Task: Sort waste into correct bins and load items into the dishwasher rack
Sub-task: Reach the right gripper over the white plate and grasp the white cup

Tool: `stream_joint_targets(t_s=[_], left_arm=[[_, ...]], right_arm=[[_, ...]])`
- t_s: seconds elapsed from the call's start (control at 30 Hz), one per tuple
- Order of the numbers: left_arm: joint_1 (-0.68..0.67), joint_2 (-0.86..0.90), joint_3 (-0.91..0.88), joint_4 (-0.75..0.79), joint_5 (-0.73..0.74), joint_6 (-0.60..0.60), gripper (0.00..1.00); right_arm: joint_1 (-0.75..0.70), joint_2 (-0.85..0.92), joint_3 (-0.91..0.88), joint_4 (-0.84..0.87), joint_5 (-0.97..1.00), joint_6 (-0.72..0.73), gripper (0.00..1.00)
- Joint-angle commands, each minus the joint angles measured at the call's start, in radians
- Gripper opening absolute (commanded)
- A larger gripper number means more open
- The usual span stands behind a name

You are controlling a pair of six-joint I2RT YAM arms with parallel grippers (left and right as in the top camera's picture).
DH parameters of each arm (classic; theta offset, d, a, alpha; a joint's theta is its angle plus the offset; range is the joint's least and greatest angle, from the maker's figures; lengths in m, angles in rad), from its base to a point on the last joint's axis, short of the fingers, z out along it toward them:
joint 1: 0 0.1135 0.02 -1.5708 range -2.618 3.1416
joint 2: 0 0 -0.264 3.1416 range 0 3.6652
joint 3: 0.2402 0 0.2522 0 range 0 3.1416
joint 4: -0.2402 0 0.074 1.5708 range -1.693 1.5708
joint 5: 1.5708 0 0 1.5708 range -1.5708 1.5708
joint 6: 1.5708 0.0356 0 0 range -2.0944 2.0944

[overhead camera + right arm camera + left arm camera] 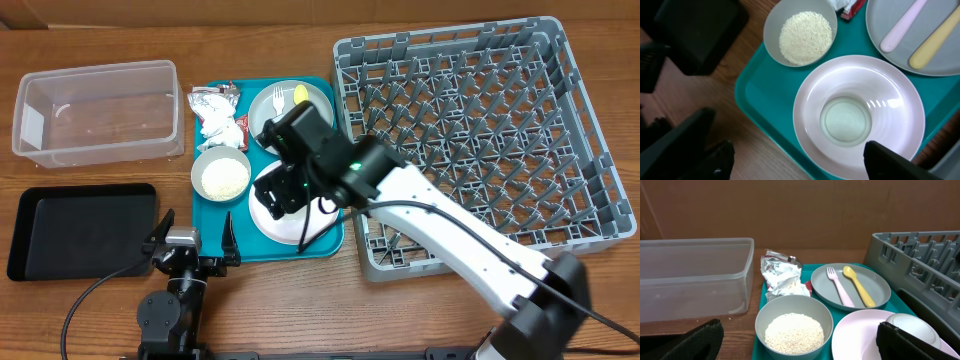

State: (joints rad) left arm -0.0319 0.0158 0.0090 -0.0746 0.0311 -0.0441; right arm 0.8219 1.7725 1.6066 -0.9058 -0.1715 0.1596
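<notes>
Hovering straight above cup (846, 121): right claw (795, 152), spread wide; cup upside down on plate (860, 75) by near right corner of tray (760, 95); left claw (197, 230) also spread, farther off, past the near edge

Wooden table (100, 30) carrying 4 items: clear tub (97, 68) sitting upper L, black tray (80, 232) lying lower L, teal tray (212, 215) resting ctr, grey rack (450, 30) filling R half, just beside teal tray.
</notes>
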Motion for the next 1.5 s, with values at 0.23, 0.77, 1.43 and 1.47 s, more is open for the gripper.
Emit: stream_joint_targets(t_s=[0.23,0.77,1.43,1.47], left_arm=[[0.005,-0.003,-0.004,0.0,0.011,0.019,1.0],[0.005,-0.003,-0.004,0.0,0.011,0.019,1.0],[0.005,-0.003,-0.004,0.0,0.011,0.019,1.0],[0.005,-0.003,-0.004,0.0,0.011,0.019,1.0]], right_arm=[[0.042,0.198,0.023,0.028,0.238,-0.024,0.86],[0.041,0.267,0.02,0.043,0.216,-0.034,0.77],[0.041,0.123,0.092,-0.046,0.276,-0.029,0.61],[0.04,0.105,0.103,-0.061,0.276,-0.029,0.6]])
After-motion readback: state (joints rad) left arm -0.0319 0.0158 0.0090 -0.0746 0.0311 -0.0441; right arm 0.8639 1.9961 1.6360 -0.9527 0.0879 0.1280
